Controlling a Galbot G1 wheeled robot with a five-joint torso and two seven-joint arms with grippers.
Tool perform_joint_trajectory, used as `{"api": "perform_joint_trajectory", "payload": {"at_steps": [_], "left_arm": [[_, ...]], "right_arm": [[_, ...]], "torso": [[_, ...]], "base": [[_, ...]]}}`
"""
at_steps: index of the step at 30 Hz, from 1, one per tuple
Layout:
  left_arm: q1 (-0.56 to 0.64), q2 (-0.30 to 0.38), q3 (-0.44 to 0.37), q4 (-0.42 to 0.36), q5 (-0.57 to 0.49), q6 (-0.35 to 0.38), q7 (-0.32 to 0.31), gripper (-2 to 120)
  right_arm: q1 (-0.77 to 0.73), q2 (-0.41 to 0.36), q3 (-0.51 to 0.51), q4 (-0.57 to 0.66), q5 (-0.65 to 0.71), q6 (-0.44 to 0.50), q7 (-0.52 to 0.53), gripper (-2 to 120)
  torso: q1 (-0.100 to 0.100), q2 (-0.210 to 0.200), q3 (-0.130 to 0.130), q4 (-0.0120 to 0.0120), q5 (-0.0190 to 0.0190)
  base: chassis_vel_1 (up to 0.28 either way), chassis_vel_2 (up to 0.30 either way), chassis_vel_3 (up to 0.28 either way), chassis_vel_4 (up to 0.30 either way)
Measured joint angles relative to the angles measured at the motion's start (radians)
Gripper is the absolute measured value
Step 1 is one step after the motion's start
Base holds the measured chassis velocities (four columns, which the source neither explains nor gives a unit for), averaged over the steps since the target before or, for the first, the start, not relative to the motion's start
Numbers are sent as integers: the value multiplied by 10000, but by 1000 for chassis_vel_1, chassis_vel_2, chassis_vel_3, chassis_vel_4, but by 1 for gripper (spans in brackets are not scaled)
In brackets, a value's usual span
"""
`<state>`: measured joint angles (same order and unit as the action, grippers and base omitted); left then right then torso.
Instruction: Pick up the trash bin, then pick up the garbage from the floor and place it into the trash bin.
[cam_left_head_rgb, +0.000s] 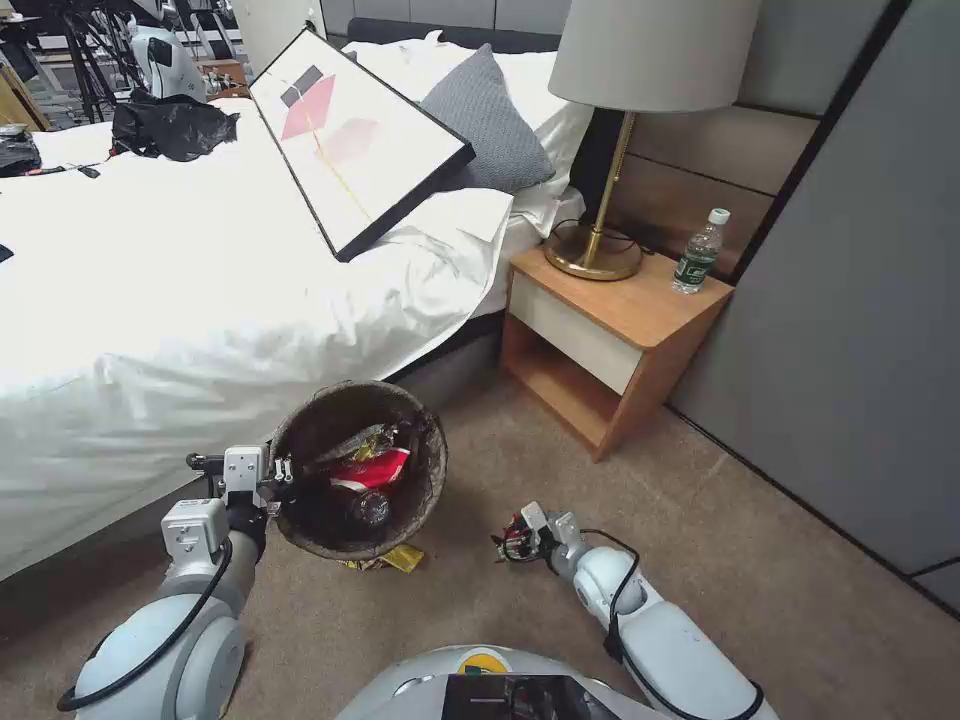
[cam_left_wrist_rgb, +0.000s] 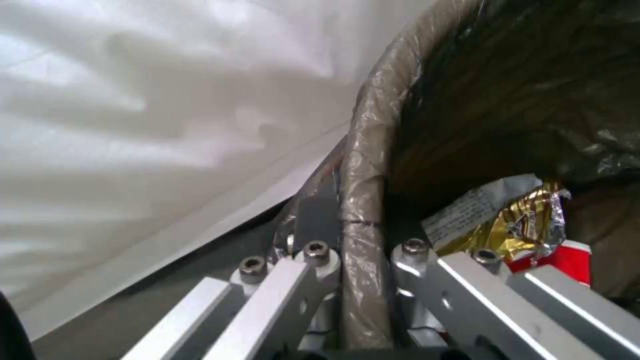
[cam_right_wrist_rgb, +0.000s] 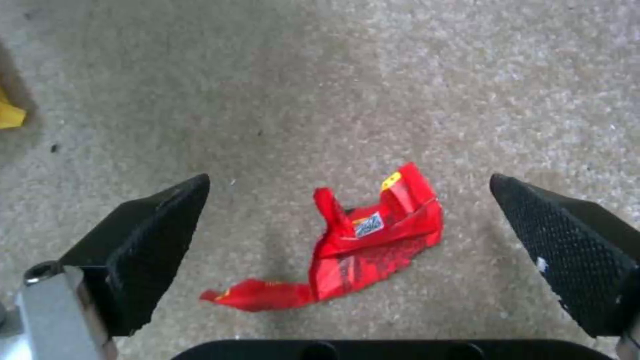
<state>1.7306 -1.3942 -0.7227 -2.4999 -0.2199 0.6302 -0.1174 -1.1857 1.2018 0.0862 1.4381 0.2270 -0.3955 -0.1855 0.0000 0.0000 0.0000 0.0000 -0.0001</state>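
Observation:
My left gripper (cam_left_head_rgb: 278, 476) is shut on the left rim of the trash bin (cam_left_head_rgb: 436, 447) and holds it above the carpet beside the bed. In the left wrist view its metal fingers (cam_left_wrist_rgb: 313, 265) clamp the bag-wrapped rim (cam_left_wrist_rgb: 365, 165). Garbage lies inside the bin: a gold wrapper (cam_left_wrist_rgb: 527, 222) and a red piece (cam_left_head_rgb: 372, 468). My right gripper (cam_left_head_rgb: 518, 545) points down at the floor right of the bin, open. A crumpled red wrapper (cam_right_wrist_rgb: 373, 240) lies on the carpet between its black pads (cam_right_wrist_rgb: 153, 235), untouched. A yellow wrapper (cam_left_head_rgb: 398, 559) lies on the floor under the bin.
The white bed (cam_left_head_rgb: 150, 330) stands close on the left with a framed picture (cam_left_head_rgb: 355, 135) on it. A wooden nightstand (cam_left_head_rgb: 640, 330) ahead right carries a lamp (cam_left_head_rgb: 600, 240) and a water bottle (cam_left_head_rgb: 698, 255). A grey wall panel (cam_left_head_rgb: 850, 330) bounds the right. Open carpet lies between.

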Motion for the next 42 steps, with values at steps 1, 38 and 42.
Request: {"api": "perform_joint_trajectory", "payload": {"at_steps": [1, 38, 42], "left_arm": [[-3, -6, 10, 0, 7, 0, 0, 3], [47, -70, 35, 0, 79, 0, 3, 3], [43, -58, 37, 0, 78, -2, 7, 3]], "right_arm": [[53, 42, 0, -64, 0, -2, -3, 99], [536, 333, -187, -1202, -394, -31, -50, 99], [538, 351, -200, -1248, -446, -30, -51, 99]], "torso": [[0, 0, 0, 0, 0], [0, 0, 0, 0, 0], [0, 0, 0, 0, 0]], "base": [[0, 0, 0, 0], [0, 0, 0, 0], [0, 0, 0, 0]]}}
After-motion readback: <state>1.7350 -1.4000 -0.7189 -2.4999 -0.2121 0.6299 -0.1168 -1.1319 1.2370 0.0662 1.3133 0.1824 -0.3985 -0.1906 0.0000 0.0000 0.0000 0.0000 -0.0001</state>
